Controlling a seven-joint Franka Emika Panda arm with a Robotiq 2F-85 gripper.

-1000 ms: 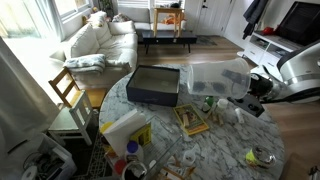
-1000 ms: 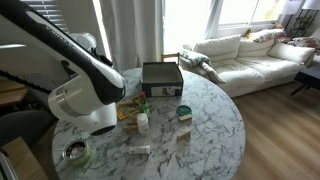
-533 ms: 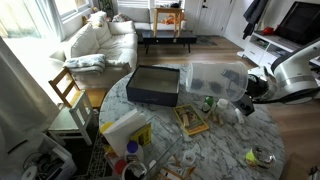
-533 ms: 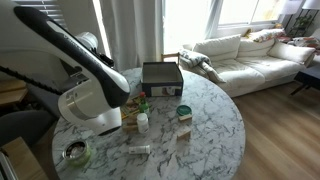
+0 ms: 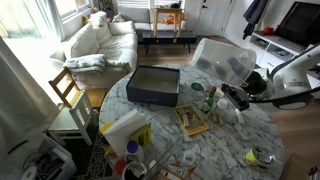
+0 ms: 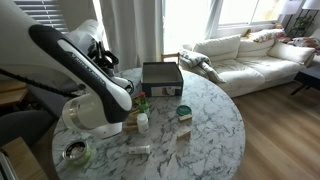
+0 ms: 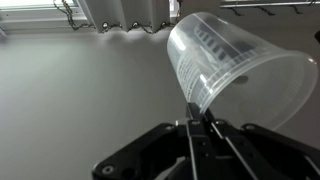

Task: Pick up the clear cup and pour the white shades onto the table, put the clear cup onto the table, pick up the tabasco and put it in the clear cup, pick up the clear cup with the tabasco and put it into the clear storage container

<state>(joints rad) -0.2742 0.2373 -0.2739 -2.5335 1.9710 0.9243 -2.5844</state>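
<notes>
My gripper (image 7: 198, 112) is shut on the rim of the clear storage container (image 7: 240, 75), a large translucent bin that fills the upper right of the wrist view, its opening at the near end, by the gripper. In an exterior view the container (image 5: 222, 58) hangs tilted high above the round marbled table (image 5: 230, 140), with the gripper (image 5: 236, 96) below its lower edge. A small bottle with red and green on it, possibly the tabasco (image 5: 208, 100), stands under it and shows again beside the arm (image 6: 142, 103). I can pick out the clear cup, which is this container, and the white shades.
A dark shallow box (image 5: 153, 85) (image 6: 162, 77) sits at the table's far side. A book (image 5: 191, 120), a white bottle (image 6: 143, 122), a green can (image 6: 183, 112), a small clear item lying down (image 6: 140, 150) and a bowl (image 5: 262, 156) crowd the top. A wooden chair (image 5: 68, 95) stands beside it.
The container has risen a little from where it already hung tilted high above the table. The arm lifted with it; the grip stayed shut.
</notes>
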